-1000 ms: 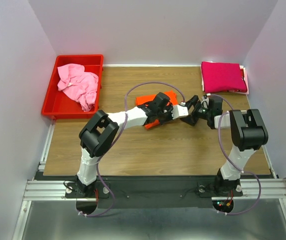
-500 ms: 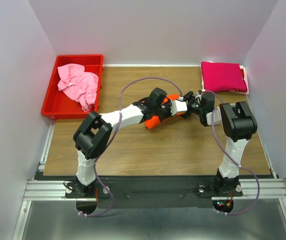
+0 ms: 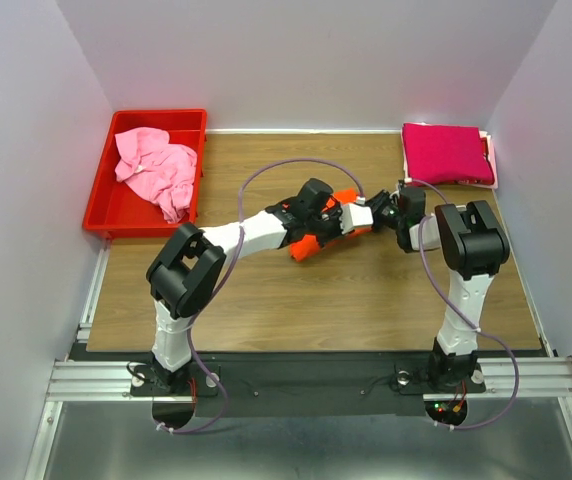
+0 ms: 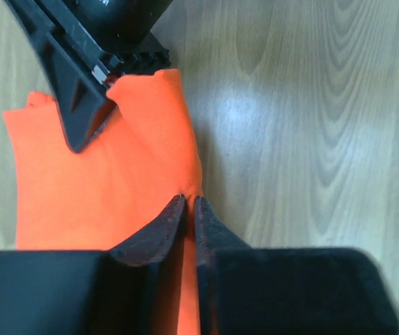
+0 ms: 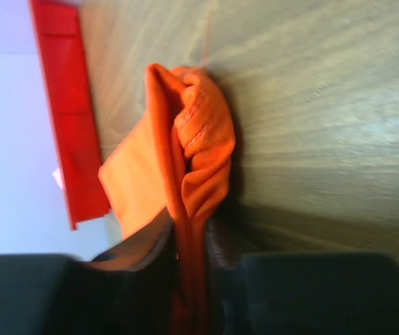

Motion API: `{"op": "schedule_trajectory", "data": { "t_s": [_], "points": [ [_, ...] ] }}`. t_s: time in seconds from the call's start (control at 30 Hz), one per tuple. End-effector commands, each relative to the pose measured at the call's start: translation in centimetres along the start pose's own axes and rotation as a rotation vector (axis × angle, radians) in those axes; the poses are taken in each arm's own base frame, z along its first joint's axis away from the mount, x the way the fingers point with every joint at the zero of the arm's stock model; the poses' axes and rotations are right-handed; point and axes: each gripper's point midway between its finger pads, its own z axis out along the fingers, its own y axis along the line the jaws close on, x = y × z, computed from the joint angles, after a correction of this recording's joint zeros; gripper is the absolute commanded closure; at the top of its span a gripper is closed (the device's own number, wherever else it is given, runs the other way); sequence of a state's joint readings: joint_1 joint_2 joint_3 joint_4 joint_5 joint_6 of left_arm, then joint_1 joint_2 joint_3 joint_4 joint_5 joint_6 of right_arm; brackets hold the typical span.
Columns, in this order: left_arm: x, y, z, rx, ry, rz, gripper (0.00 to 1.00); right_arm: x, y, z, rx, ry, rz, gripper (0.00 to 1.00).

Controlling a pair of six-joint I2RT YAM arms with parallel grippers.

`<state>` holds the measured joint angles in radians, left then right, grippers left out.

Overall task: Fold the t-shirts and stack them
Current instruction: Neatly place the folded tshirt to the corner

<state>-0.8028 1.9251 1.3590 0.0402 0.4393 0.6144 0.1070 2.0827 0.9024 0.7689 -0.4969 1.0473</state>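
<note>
At the far left of the table (image 3: 296,300), the light pink t-shirt (image 3: 156,168) lay crumpled in the red bin (image 3: 101,215). Mid-table, the left gripper (image 4: 190,202) pinched a thin edge of the orange t-shirt (image 4: 116,188) (fingers nearly touching). The right gripper (image 5: 191,236) was clamped on its bunched fold. The magenta t-shirt (image 3: 446,153) sat folded in the far right corner.

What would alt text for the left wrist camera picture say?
An orange t-shirt lies on a wooden table. The left gripper, at the bottom, pinches its edge; the right gripper, top left, grips its far corner.
</note>
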Motion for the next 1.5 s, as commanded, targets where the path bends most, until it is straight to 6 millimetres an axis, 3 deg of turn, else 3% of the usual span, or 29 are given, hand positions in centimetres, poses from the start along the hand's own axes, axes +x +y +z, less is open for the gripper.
{"op": "schedule_trajectory", "data": {
  "t_s": [0.0,0.07,0.2,0.3,0.33,0.37,0.4,0.47,0.5,0.73,0.77,0.8,0.83,0.9,0.93,1.07,1.4,1.47],
  "points": [
    [-2.6,0.9,-2.9,-0.05,-0.063,-0.001,0.58,-1.3,1.3,0.0,0.012,-0.02,-0.195,0.89],
    [-2.5,0.7,-4.2,-0.042,-0.071,-0.02,0.54,-1.5,1.6,-0.2,0.031,-0.002,-0.248,0.99],
    [-0.1,0.8,-7.8,-0.039,-0.028,-0.108,0.52,-4.6,5.2,-0.5,0.031,-0.024,-0.51,0.99],
    [0.9,1.2,-10.9,-0.069,-0.008,-0.163,0.51,-6.9,6.3,-0.3,0.082,-0.02,-0.7,0.99],
    [1.5,0.7,-10.9,-0.057,0.009,-0.175,0.44,-6.8,5.4,-0.6,0.11,0.0,-0.733,0.99],
    [1.7,0.8,-12.1,-0.069,0.016,-0.189,0.36,-8.4,6.6,-0.5,0.103,-0.02,-0.784,0.99],
    [1.8,0.8,-12.5,-0.07,0.02,-0.199,0.26,-8.8,6.1,-0.6,0.134,-0.002,-0.811,0.99],
    [1.8,0.6,-14.0,-0.069,0.01,-0.236,0.21,-11.2,6.8,-0.5,0.15,-0.018,-0.935,0.99],
    [1.5,0.3,-14.7,-0.068,-0.001,-0.243,0.02,-11.7,6.5,-0.7,0.171,0.0,-0.992,0.99],
    [1.0,-0.8,-17.0,-0.089,-0.021,-0.308,0.01,-19.0,8.1,-1.2,0.221,-0.035,-1.208,0.99],
    [1.1,-0.8,-17.1,-0.093,-0.019,-0.315,0.01,-20.5,8.1,-1.7,0.232,-0.052,-1.219,0.99],
    [1.2,-0.8,-17.3,-0.099,-0.018,-0.32,0.01,-20.8,7.4,-1.5,0.244,-0.031,-1.219,0.99],
    [1.2,-0.9,-17.6,-0.106,-0.022,-0.326,0.01,-22.4,9.1,-1.6,0.236,-0.066,-1.265,0.99],
    [1.4,-1.0,-17.8,-0.113,-0.02,-0.334,0.01,-23.5,9.0,-1.9,0.265,-0.06,-1.274,0.99],
    [1.6,-1.2,-17.9,-0.115,-0.02,-0.338,0.01,-24.7,10.1,-1.8,0.262,-0.084,-1.305,0.99],
    [1.9,-1.2,-18.1,-0.122,-0.011,-0.339,0.01,-26.5,11.5,-2.3,0.271,-0.117,-1.357,0.99],
    [1.9,-0.9,-18.2,-0.14,-0.01,-0.335,0.01,-28.5,15.3,-4.0,0.276,-0.199,-1.413,0.99],
    [1.9,-0.8,-18.2,-0.143,-0.011,-0.335,0.01,-29.0,16.9,-4.8,0.263,-0.235,-1.408,0.99]
  ]
}}
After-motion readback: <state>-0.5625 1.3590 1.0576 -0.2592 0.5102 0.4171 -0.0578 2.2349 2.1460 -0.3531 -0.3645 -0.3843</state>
